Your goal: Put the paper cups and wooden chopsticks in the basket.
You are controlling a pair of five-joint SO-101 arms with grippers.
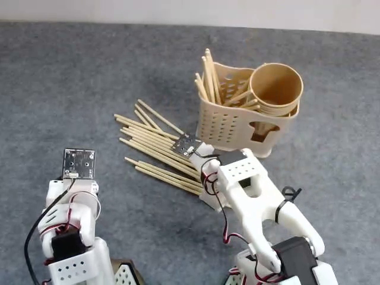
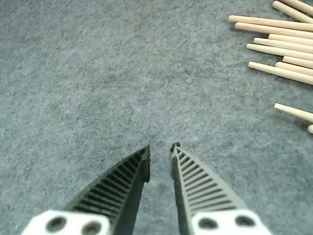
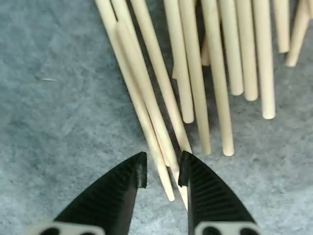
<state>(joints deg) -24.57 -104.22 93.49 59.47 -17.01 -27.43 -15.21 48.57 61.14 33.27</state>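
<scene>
**We are lining up the right end effector on the loose chopsticks.**

We are holding the right end effector slightly parted and empty, straddling the near ends of two chopsticks lying on the worktop. Their long axes are running straight out from it, across its closing line. The left end effector, narrowly parted and empty, is hovering off to the side of the pile. The cups are sitting in the basket just beyond the pile.

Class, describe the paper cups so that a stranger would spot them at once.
Find the beige perforated basket on the grey mat. The paper cups sit nested in its right half. Unlike the thin chopsticks standing beside them, they are round and open-mouthed.
</scene>
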